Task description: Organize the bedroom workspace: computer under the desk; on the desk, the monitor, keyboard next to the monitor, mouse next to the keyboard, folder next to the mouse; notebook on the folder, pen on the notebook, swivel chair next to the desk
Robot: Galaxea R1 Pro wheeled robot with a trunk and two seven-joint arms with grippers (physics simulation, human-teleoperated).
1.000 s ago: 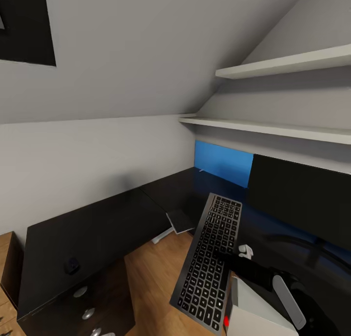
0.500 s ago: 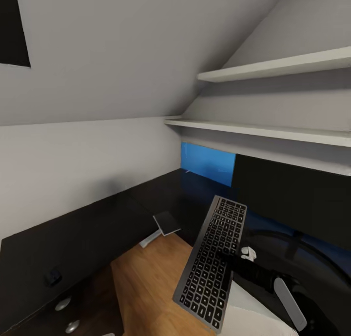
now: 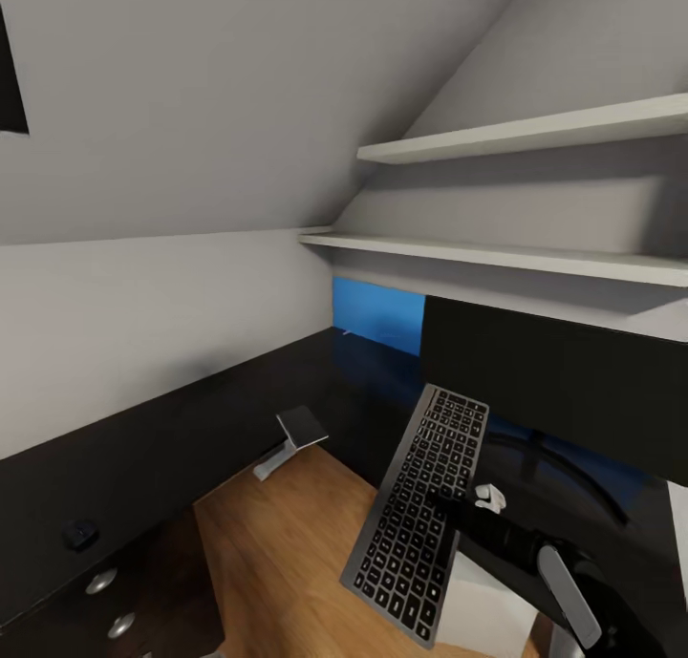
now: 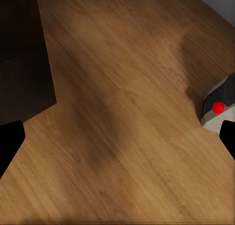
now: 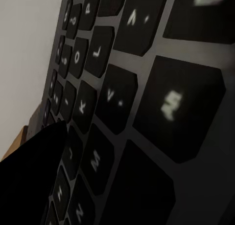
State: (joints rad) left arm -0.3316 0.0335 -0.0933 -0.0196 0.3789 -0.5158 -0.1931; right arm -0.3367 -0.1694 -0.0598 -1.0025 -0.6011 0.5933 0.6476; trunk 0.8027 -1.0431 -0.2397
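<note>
My right gripper [image 3: 461,505] is shut on the keyboard [image 3: 417,513], a slim silver-grey board with black keys held tilted in the air in front of the monitor [image 3: 554,383]. In the right wrist view the keys [image 5: 127,88] are very close, with one black finger [image 5: 34,181] lying over them. The light grey computer [image 3: 489,608] stands on the floor below the keyboard, and its red light [image 4: 218,107] shows in the left wrist view. My left gripper [image 4: 117,146] hangs open over the wood floor. The small black mouse [image 3: 79,534] sits on the black desk [image 3: 191,419].
A small dark grey square thing [image 3: 304,425] with a white strip [image 3: 271,464] beside it sits at the desk's inner corner. Drawer knobs [image 3: 100,582] show at the lower left. A blue wall panel [image 3: 378,314] and two white shelves [image 3: 497,253] lie behind the monitor.
The whole view has swung to the right, so desk, mouse and shelves slid left in the picture. The keyboard stays gripped in the same place relative to my arm.
</note>
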